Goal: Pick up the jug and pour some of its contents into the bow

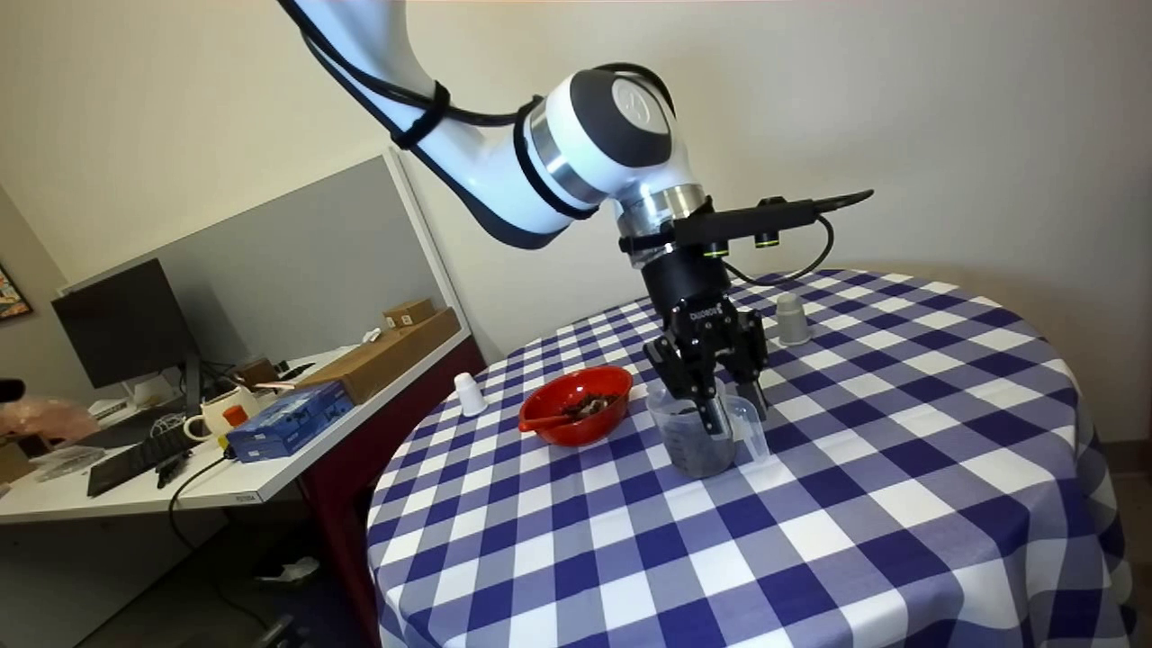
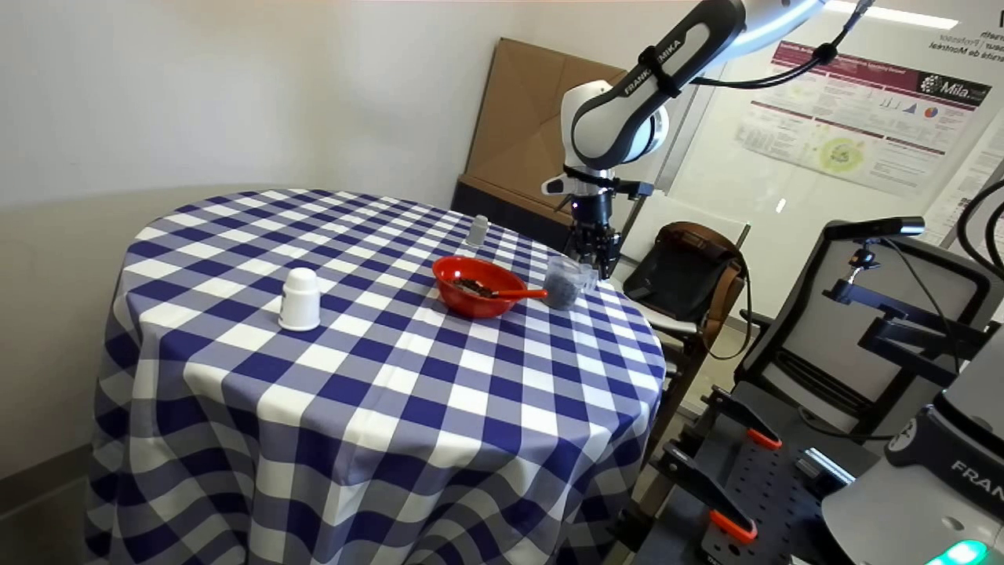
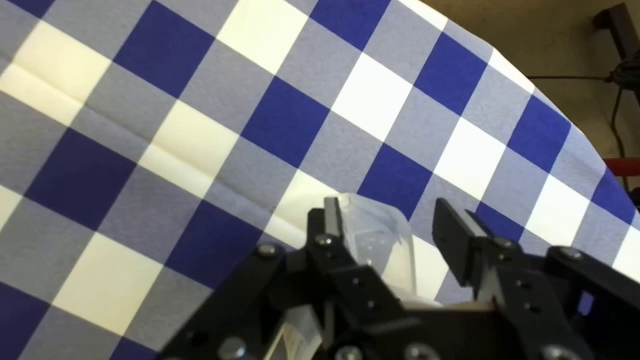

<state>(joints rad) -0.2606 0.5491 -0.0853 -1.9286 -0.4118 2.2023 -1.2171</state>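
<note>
The clear jug with dark contents stands upright on the checked table. It also shows in an exterior view beside the bowl. In the wrist view only its translucent handle shows clearly; most of its body is hidden behind my fingers. My gripper is open and low at the jug. In the wrist view my gripper has the handle between its fingers, close to the left finger, with a gap to the right one. The red bowl stands beside the jug, holding dark bits. It also shows in an exterior view.
A red spoon rests in the bowl, its handle over the rim towards the jug in that exterior view. A white shaker-like piece and a greyish one stand on the table. The table edge shows in the wrist view.
</note>
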